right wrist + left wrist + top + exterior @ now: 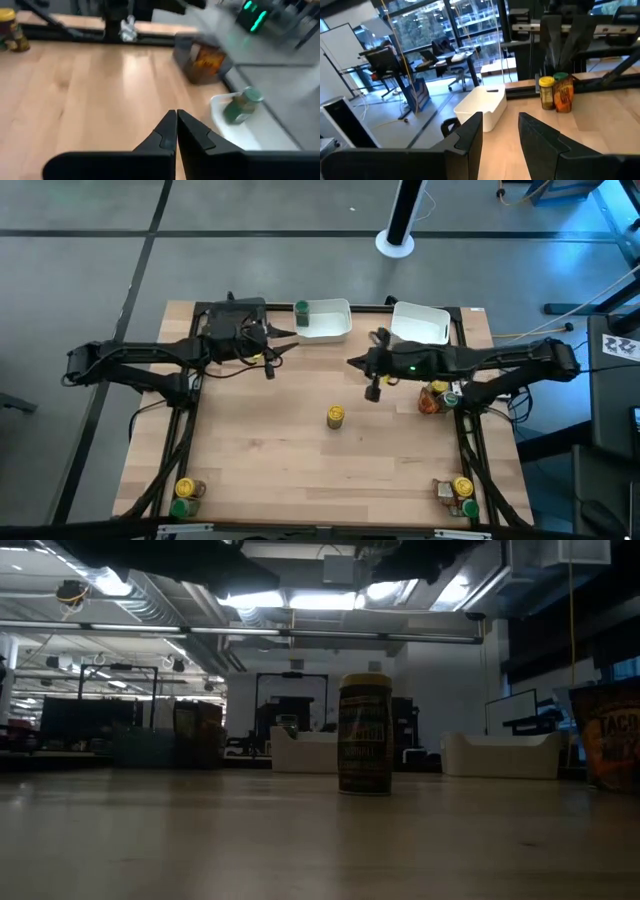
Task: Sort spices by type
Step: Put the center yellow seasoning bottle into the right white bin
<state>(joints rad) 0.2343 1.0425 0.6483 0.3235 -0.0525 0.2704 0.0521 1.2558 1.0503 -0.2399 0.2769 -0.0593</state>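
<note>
While its two dark fingers are pressed tip to tip with nothing between them, the right gripper (176,125) hovers above bare wood behind and slightly to the right of the yellow-lidded jar (335,416), the lone spice standing upright mid-table. An empty, closed claw this near suggests that jar is the next pick, though the fingers must part first.

Behind and left of that jar, the left gripper (500,135) sits with its fingers apart, holding nothing, just beside the left white tray (335,330). A green-lidded jar (301,310) stands at that tray's left end, probably inside it, so green lids seem to be collecting there. The right white tray (420,325), behind and right of the central jar, shows no jar inside from above.

Right of the central jar, against the table's right rail, a reddish-brown spice packet (432,398) and a small cluster wait unsorted. Two more pairs of yellow- and green-lidded jars stand at the near corners (186,496) (462,494), well apart from it, likely staged supply.
</note>
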